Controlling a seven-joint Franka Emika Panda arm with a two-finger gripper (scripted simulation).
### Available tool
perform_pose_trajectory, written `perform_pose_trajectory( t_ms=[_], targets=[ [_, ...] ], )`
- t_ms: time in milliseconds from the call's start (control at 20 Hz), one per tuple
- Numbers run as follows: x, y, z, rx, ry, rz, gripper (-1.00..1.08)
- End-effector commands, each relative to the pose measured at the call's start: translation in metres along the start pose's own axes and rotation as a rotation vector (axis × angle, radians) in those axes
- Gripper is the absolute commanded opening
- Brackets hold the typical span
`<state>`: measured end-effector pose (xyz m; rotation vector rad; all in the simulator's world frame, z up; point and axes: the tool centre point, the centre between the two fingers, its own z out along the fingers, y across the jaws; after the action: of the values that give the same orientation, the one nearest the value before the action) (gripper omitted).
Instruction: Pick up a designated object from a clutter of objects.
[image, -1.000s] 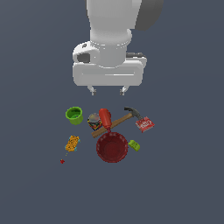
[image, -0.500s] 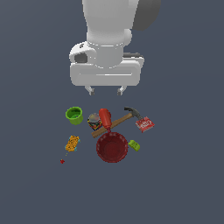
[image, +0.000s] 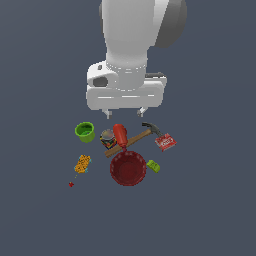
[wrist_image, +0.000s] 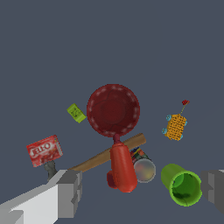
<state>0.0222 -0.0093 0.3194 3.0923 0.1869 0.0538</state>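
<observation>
While the arm hangs over the clutter, entries as follows.
Pincer (image: 123, 112): fingers spread wide apart, nothing between them; sits just above centre of the exterior frame, over the objects.
Yellow-green brick (image: 153, 166): lies on the dark worktop (image: 210, 200) right of centre in the exterior frame, just beside the rim of the dark red bowl (image: 128, 169); not touched by the pincer.
Red bottle (image: 120, 135): lies across the wooden-handled hammer (image: 134, 140), directly above the bowl in the exterior frame.
Can (image: 107, 138): just left of the bottle, standing upright.
Green cup (image: 85, 131): left of the can, apart from it.
Red box (image: 165, 142): near the hammer head, right side.
Orange-yellow piece (image: 82, 163): lower left, well apart from the bowl.
</observation>
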Motion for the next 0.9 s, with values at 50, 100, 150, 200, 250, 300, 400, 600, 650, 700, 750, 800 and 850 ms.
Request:
perform_pose_trajectory(
  t_ms=[50, 100, 150, 200, 250, 300, 400, 600, 650, 700, 750, 800, 850],
  targets=[
    [0.009, -0.009, 0.020, -0.001, -0.004, -0.062, 1.00],
    [0.013, -0.013, 0.028, -0.002, -0.005, -0.085, 1.00],
    [0.016, -0.017, 0.035, -0.002, -0.006, -0.108, 1.00],
    [0.019, -0.021, 0.044, -0.001, -0.007, -0.134, 1.00],
    [0.023, -0.025, 0.053, -0.001, -0.008, -0.161, 1.00],
    [0.026, -0.030, 0.063, -0.001, -0.009, -0.190, 1.00],
    [0.033, -0.041, 0.084, 0.002, -0.012, -0.253, 1.00],
    [0.043, -0.065, 0.130, 0.010, -0.015, -0.387, 1.00],
    [0.045, -0.072, 0.142, 0.013, -0.016, -0.421, 1.00],
    [0.046, -0.078, 0.153, 0.016, -0.016, -0.452, 1.00],
    [0.047, -0.084, 0.164, 0.019, -0.017, -0.482, 1.00],
    [0.048, -0.090, 0.174, 0.022, -0.017, -0.511, 1.00],
    [0.048, -0.095, 0.184, 0.026, -0.017, -0.537, 1.00]
  ],
)
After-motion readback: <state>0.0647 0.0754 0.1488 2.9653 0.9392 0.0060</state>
